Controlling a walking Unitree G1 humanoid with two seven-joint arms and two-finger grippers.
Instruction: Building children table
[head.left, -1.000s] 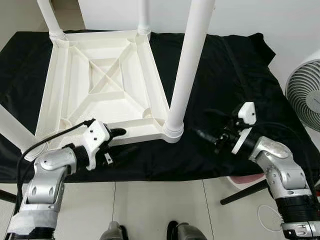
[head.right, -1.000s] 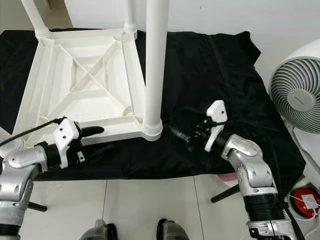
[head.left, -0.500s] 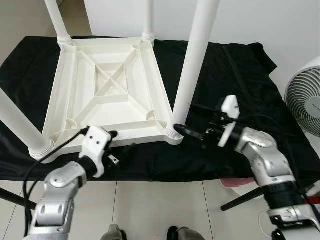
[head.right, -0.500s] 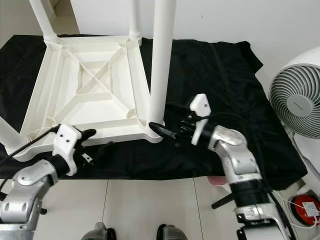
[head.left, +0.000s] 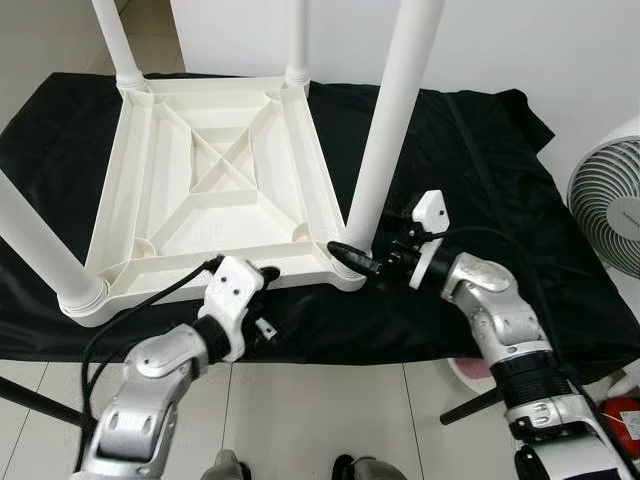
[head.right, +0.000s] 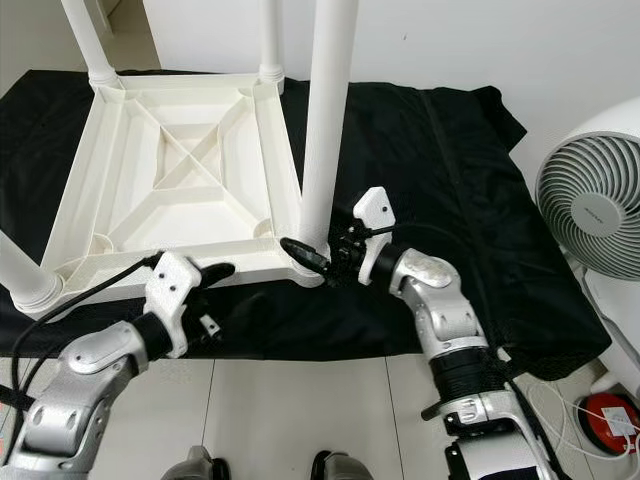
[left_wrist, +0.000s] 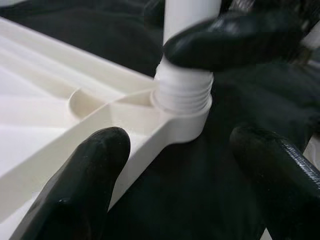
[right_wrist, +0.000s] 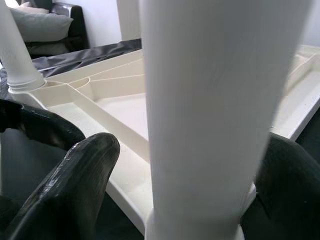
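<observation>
Your right gripper (head.left: 352, 262) has advanced, fingers spread astride the table leg (head.left: 390, 120); your left gripper (head.left: 262, 276) sits open beside the tabletop (head.left: 215, 190) rim.

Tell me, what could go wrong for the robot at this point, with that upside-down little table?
The right pincer straddles the near leg low, by its threaded base. Turning or pushing there might tilt the tall leg or cross its thread.

The left pincer is open at the tabletop's near edge, one finger against the rim. The top lies on loose black cloth, so it might slide if not steadied.

The two pincers sit close together at that corner and could bump.
</observation>
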